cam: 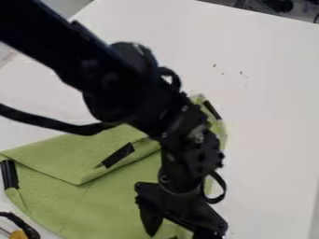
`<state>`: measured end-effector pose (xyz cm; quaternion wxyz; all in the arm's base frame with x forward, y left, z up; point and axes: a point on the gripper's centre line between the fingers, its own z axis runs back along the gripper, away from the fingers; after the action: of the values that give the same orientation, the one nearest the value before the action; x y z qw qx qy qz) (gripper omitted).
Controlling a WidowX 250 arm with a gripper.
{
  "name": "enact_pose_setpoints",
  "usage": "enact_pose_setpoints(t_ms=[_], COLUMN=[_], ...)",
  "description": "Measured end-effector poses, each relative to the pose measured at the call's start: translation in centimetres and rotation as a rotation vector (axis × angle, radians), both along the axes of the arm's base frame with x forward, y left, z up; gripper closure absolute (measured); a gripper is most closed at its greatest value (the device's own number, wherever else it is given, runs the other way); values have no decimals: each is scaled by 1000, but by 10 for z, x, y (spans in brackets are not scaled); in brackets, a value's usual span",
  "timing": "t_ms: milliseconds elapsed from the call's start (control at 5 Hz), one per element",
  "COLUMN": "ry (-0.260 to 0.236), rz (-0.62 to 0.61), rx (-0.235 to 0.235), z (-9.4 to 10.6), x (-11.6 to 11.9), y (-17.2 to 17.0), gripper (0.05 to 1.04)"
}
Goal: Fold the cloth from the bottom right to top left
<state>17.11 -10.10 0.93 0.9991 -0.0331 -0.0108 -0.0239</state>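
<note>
The black gripper [171, 228] hangs over the lower right part of the green cloth [93, 210], close to the view's bottom edge. Its fingers stand apart, with green cloth showing between them; the lower end of the right finger is cut off by the edge. The cloth lies on the white table, its upper left part a flap [74, 158] whose point faces down. Black strips mark the cloth at the left edge, on the flap and at the upper right. The arm hides much of its right side, and I cannot tell whether the fingertips touch it.
The white table [268, 93] extends above and to the right of the cloth. An orange item [18, 234] with a black cable sits in the bottom left corner. Dark objects [274, 5] lie beyond the table's far edge at top right. Small dark specks dot the table's upper middle.
</note>
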Motion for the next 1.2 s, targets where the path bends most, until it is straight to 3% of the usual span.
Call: enact_pose_setpoints(t_ms=[200, 600, 800, 1000, 1200], ry=[-19, -34, -41, -51, 9], rz=[11, 4, -9, -31, -69], rx=[-39, -67, -70, -62, -25], z=[-6, -8, -10, -10, -6], x=[1, 5, 7, 11, 12], y=[1, 1, -1, -1, 0], gripper=[116, 641, 845, 970, 1020])
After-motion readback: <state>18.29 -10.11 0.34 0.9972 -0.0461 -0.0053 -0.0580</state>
